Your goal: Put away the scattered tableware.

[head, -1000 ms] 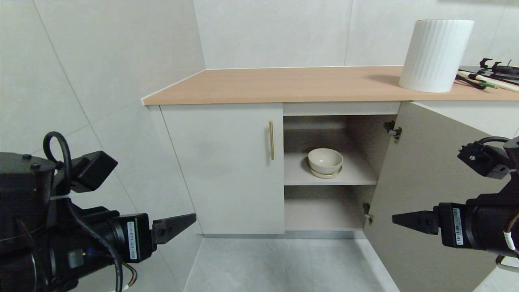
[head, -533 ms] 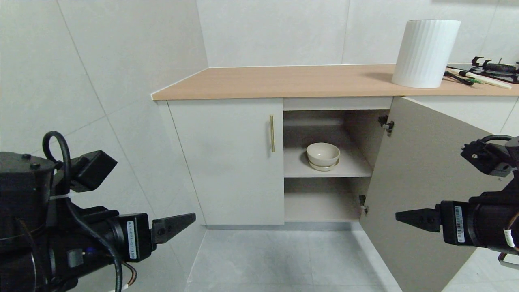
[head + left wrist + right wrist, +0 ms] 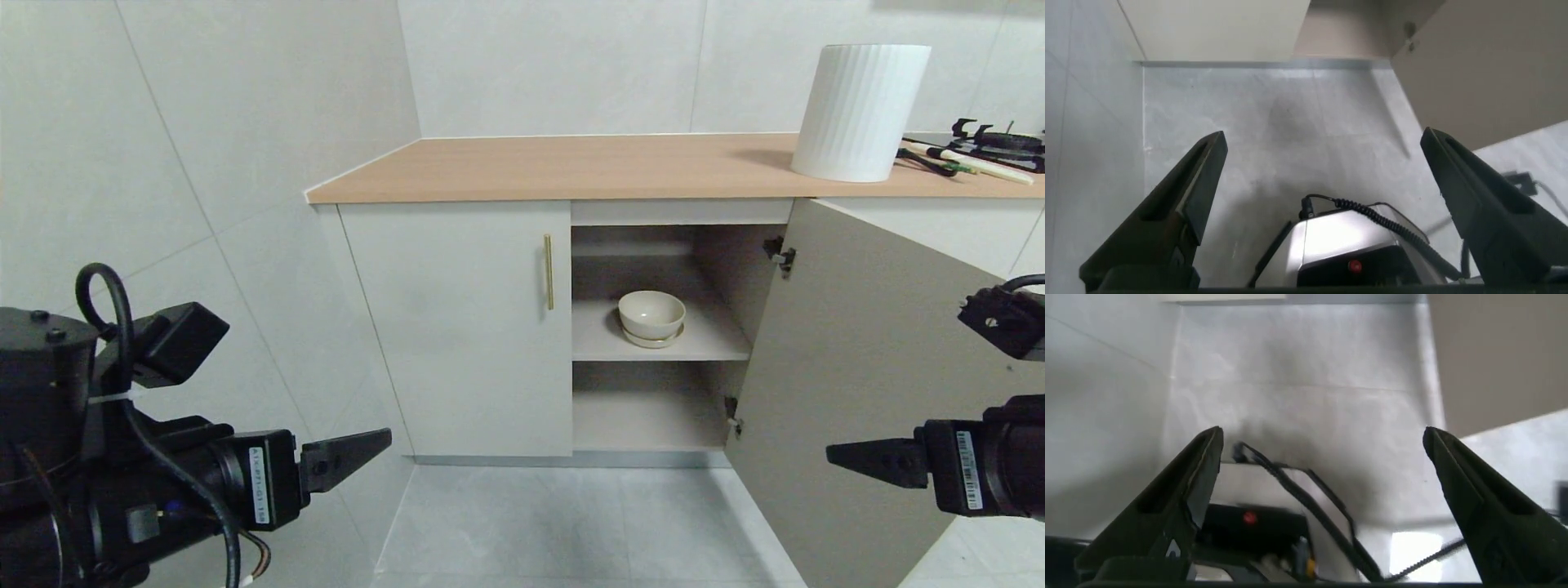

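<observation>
Down low, both arms are held out level toward the cabinet, one at each side, well short of it. The left gripper points forward over the grey tiled floor; from its wrist the two black wedge-shaped fingers stand spread wide with nothing between them. The right gripper hovers beside the open cabinet door – its jaws equally wide apart and empty.

Inside, a smooth cream bowl sits on a shallow matching plate, about midway along the upper shelf and near its front edge. The left door is flat, matte pale grey, shut, with a slim brass bar handle. On the wood-grain countertop, toward its right end, stands a tall white ribbed cylinder, with long utensils just beyond it.
</observation>
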Robot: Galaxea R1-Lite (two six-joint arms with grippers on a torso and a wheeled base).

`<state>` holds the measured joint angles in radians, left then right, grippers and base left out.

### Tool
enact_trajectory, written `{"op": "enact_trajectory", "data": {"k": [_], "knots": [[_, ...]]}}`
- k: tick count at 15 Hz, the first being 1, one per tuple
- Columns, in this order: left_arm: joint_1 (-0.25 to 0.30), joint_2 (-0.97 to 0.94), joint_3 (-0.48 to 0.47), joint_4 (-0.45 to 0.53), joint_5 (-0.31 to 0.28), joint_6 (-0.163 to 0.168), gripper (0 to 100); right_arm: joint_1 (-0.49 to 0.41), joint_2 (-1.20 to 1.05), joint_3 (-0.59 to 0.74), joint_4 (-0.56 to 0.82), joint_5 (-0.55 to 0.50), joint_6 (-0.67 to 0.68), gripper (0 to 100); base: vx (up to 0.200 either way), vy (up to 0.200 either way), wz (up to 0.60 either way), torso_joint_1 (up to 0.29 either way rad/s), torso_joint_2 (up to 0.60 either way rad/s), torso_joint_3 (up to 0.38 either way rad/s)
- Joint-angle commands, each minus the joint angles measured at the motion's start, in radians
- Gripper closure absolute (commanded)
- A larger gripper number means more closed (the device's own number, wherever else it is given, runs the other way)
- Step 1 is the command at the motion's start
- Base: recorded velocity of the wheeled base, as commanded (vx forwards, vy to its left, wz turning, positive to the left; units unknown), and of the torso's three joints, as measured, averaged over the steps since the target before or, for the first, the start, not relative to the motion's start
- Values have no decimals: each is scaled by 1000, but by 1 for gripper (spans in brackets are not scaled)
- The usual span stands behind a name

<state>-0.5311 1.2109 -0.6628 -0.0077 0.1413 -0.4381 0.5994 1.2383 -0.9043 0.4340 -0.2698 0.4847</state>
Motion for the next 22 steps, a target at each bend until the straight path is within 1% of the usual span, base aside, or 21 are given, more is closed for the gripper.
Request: {"op": "enact_trajectory", "data": {"k": [1, 2, 6, 8, 9, 11, 12, 14, 15, 16, 17, 18, 20, 21, 22], "knots": [[0, 3, 0, 0, 0, -1, 0, -21, -8, -18, 28, 0, -9, 0, 0, -200, 0, 12, -2, 2], [0, 3, 2, 0, 0, -1, 0, -29, -8, -33, 71, 0, -17, 0, 0, -200, 0, 22, 2, -7], [0, 1, 2, 0, 0, -1, 0, -46, -7, -61, 158, 0, -21, 0, 0, -200, 0, 4, 4, 1], [0, 1, 2, 0, -2, -1, 0, -69, -8, -82, 232, 0, -41, 0, 0, -200, 0, 2, 2, 0], [0, 1, 2, 0, -2, -1, 0, -89, -19, -104, 299, 0, -57, 0, 0, -200, 0, 2, 7, -7], [0, 1, 2, 0, -2, -1, 0, -124, -30, -147, 364, 0, -64, 0, 0, 0, 0, 0, 0, 0], [0, -1, 2, 0, -3, -1, 0, -188, -31, -168, 385, -9, -78, 0, 0, 0, 0, 0, 0, 0], [0, -1, 2, 0, -3, -1, 0, -332, -20, -170, 374, -29, -153, 0, 0, 0, 0, 0, 0, 0], [0, -1, 2, 0, -3, -1, 0, -432, -8, -170, 351, -28, -204, 0, 0, 0, 0, 0, 0, 0], [0, 1, 2, 0, -3, -1, 0, -490, 6, -165, 318, -23, -233, 0, 0, 0, 0, 0, 0, 0], [0, 1, 2, 0, -5, -1, 0, -518, 18, -162, 296, -23, -241, 0, 0, 0, 0, 0, 0, 0], [0, 1, 5, 0, -5, -1, 0, -579, 56, -157, 250, -26, -244, 0, 0, 0, 0, 0, 0, 0], [0, 1, 6, 0, -5, -1, 0, -596, 72, -156, 233, -26, -244, 0, 0, 0, 0, 0, 0, 0], [0, 3, 6, 0, -5, -1, 0, -648, 121, -156, 147, -19, -238, 0, 0, 0, 0, 0, 0, 0], [0, 3, 6, -2, -5, -1, 0, -658, 141, -154, 117, -19, -235, 0, 0, 0, 0, 0, 0, 0]]}}
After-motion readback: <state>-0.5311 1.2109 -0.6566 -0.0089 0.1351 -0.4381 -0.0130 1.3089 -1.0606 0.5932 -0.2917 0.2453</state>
